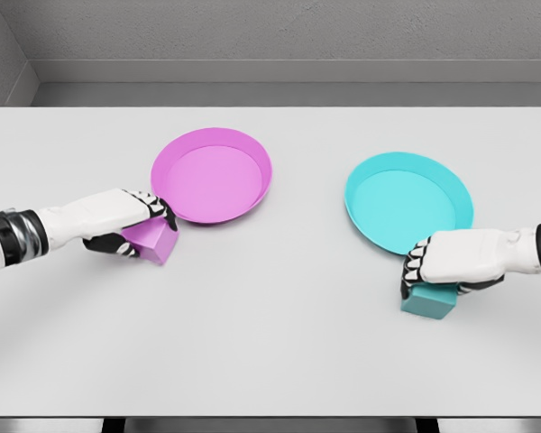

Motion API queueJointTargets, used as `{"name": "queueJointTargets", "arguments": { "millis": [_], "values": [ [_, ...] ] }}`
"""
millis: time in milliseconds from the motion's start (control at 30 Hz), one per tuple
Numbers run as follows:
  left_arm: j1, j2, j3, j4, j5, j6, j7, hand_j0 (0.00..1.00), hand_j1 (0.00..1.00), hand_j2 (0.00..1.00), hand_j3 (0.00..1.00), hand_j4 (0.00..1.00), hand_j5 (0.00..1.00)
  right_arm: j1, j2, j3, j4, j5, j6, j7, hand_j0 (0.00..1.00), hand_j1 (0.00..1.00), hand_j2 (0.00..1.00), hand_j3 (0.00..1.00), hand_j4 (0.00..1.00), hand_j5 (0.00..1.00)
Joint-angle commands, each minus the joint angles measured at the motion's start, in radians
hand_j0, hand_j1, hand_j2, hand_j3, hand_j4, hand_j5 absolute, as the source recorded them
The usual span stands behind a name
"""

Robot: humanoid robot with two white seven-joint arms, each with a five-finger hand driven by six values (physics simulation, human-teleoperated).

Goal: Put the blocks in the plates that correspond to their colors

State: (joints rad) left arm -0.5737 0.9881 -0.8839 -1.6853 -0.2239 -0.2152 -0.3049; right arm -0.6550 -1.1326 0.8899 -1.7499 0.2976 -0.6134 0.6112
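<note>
Grasping is under way on both sides, and neither placement is complete — both plates hold nothing. The left hand (137, 225) is wrapped around the pink block (153, 242), fingers curled over its top and near side; the block sits on the white surface (270, 343) just beside the near-left rim of the pink plate (213, 175), close to touching it. The right hand (437, 262) is clamped down over the teal block (430, 299), which appears to rest on the surface just below the near rim of the teal plate (409, 200). Whether either block has left the surface cannot be told from this view. Judged from this layout, the reach and grip stages are done for both colours. Remaining work — lift each block clear of its rim, carry it the short way over the matching plate, set it down and release. Each block is already paired with the correct colour, so no crossing of arms should be needed.
</note>
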Motion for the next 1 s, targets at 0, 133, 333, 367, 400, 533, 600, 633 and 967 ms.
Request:
{"name": "queueJointTargets", "arguments": {
  "millis": [0,133,333,367,400,533,600,633,967],
  "values": [
    [0.0,0.007,0.002,-0.001,0.006,-0.026,0.001,0.46,0.46,0.46,0.46,0.46,0.46,0.0,-0.001,-0.026,0.012,-0.014,0.002,0.0,0.62,0.62,0.62,0.62,0.62,0.62],
    [-0.014,0.015,0.002,0.001,0.014,-0.081,0.001,0.45,0.45,0.45,0.45,0.45,0.45,0.0,-0.003,-0.072,0.021,-0.095,0.002,0.0,0.62,0.62,0.62,0.62,0.62,0.62],
    [-0.044,0.015,0.002,-0.001,0.02,-0.089,0.001,0.44,0.44,0.44,0.44,0.44,0.44,0.003,-0.004,-0.16,0.033,-0.173,0.002,0.0,0.62,0.62,0.62,0.62,0.62,0.62],
    [-0.054,0.014,0.002,0.002,0.02,-0.086,0.001,0.44,0.44,0.44,0.44,0.44,0.44,0.003,-0.004,-0.167,0.046,-0.187,0.002,0.0,0.62,0.62,0.62,0.62,0.62,0.62],
    [-0.061,0.014,0.002,0.004,0.02,-0.081,0.001,0.44,0.44,0.44,0.44,0.44,0.44,0.003,-0.004,-0.174,0.076,-0.215,0.002,0.0,0.62,0.62,0.62,0.62,0.62,0.62],
    [-0.095,0.004,0.002,0.019,0.024,-0.07,0.001,0.44,0.44,0.44,0.44,0.44,0.44,0.002,0.023,-0.233,0.171,-0.268,0.002,0.0,0.62,0.62,0.62,0.62,0.62,0.62],
    [-0.107,0.0,0.003,0.048,0.024,-0.07,0.001,0.44,0.44,0.44,0.44,0.44,0.44,0.002,0.062,-0.262,0.196,-0.272,0.002,0.0,0.62,0.62,0.62,0.62,0.62,0.62],
    [-0.127,-0.017,0.003,0.065,0.028,-0.07,0.001,0.44,0.44,0.44,0.44,0.44,0.44,0.002,0.08,-0.269,0.205,-0.27,0.002,0.0,0.62,0.62,0.62,0.62,0.62,0.62],
    [-0.221,-0.155,0.002,0.165,0.02,0.003,-0.02,0.43,0.43,0.43,0.43,0.43,0.43,-0.006,0.183,-0.328,0.259,-0.267,0.002,0.0,0.93,0.93,0.93,0.93,0.93,0.93]
  ]
}}
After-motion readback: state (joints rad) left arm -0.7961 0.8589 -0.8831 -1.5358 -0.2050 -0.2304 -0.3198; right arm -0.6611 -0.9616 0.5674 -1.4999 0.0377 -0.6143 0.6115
